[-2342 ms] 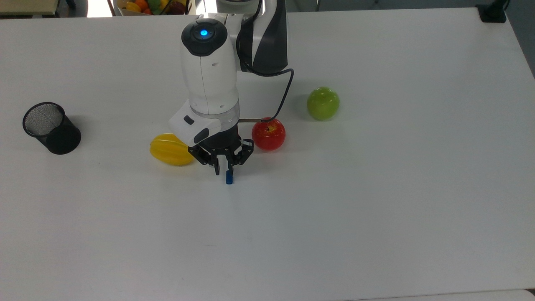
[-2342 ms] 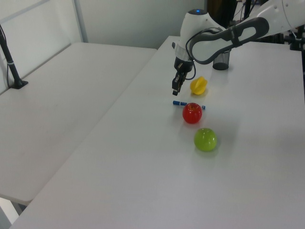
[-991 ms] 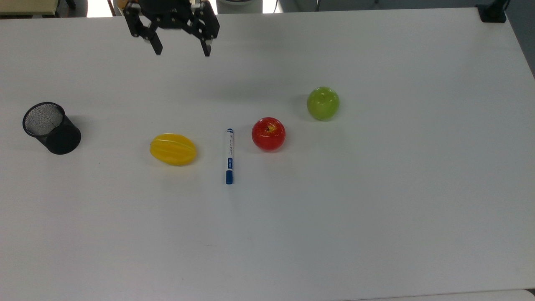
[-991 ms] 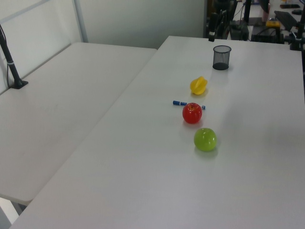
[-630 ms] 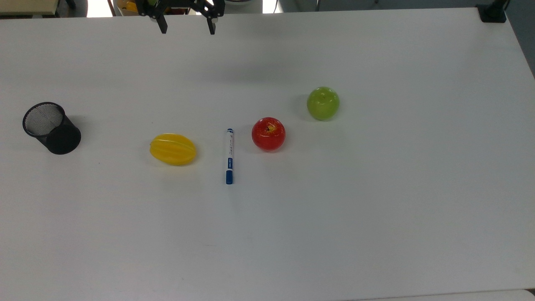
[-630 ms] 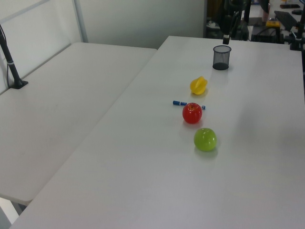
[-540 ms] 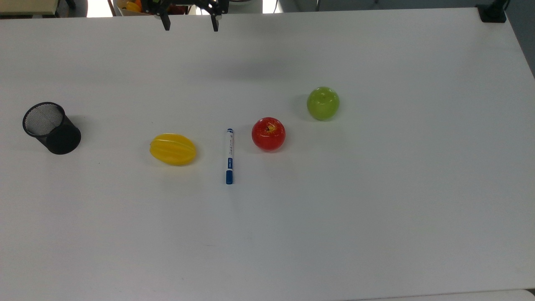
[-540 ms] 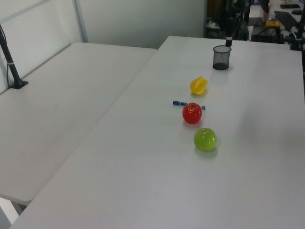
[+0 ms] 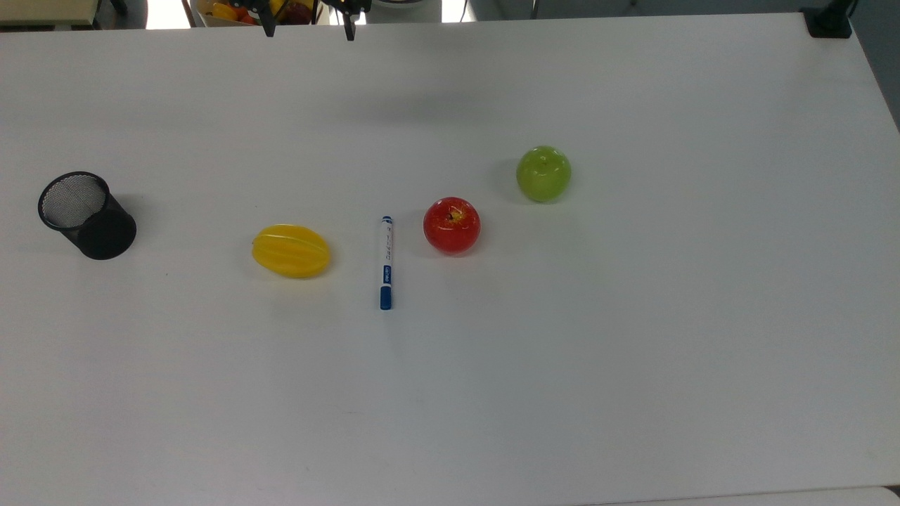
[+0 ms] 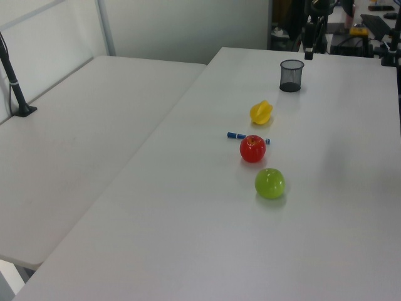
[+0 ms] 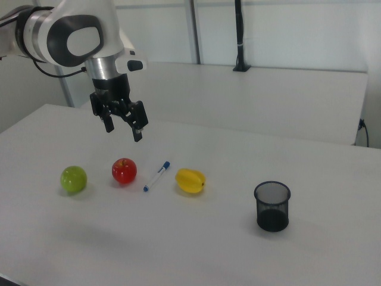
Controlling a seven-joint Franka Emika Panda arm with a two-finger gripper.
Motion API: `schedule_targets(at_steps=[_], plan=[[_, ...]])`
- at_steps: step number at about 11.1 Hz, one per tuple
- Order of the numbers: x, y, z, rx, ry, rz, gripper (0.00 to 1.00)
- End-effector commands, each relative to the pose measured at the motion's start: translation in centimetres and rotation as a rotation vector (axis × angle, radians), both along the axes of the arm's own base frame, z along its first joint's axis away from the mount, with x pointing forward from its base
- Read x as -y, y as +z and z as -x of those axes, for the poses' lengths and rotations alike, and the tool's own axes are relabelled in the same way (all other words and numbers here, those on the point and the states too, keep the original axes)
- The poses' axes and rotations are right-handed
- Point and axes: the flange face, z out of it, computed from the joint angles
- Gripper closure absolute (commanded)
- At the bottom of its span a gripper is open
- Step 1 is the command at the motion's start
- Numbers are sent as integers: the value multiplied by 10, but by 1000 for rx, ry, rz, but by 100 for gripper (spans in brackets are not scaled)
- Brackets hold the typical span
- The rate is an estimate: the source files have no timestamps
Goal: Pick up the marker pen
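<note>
Five things lie on the white table (image 9: pixel 633 386), and we take the round red apple (image 9: pixel 451 225) as our landmark. The slim white-barrelled marker pen with blue cap (image 9: pixel 385 262) lies flat just beside that apple, between it and the yellow ribbed starfruit (image 9: pixel 290 251), touching neither. A shiny green apple (image 9: pixel 543 173) sits near the red one on its other side, and a black mesh pen cup (image 9: pixel 86 214) stands well apart, beyond the starfruit. Our black two-finger gripper (image 11: pixel 123 127) hangs high above the table well away from the red apple, jaws spread wide and holding nothing. We judge the pen light, stiff and smooth, apt to roll; we would pinch mid-barrel, across its width.
</note>
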Motion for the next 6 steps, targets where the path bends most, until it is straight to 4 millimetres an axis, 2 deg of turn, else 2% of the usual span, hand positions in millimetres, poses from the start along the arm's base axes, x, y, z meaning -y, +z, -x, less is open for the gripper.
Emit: schedule_targets(at_steps=[1, 3, 6], plan=[[2, 2, 5, -11, -9, 2, 0], [-2, 0, -4, -17, -2, 0, 0], [3, 3, -4, -15, -10, 0, 0]])
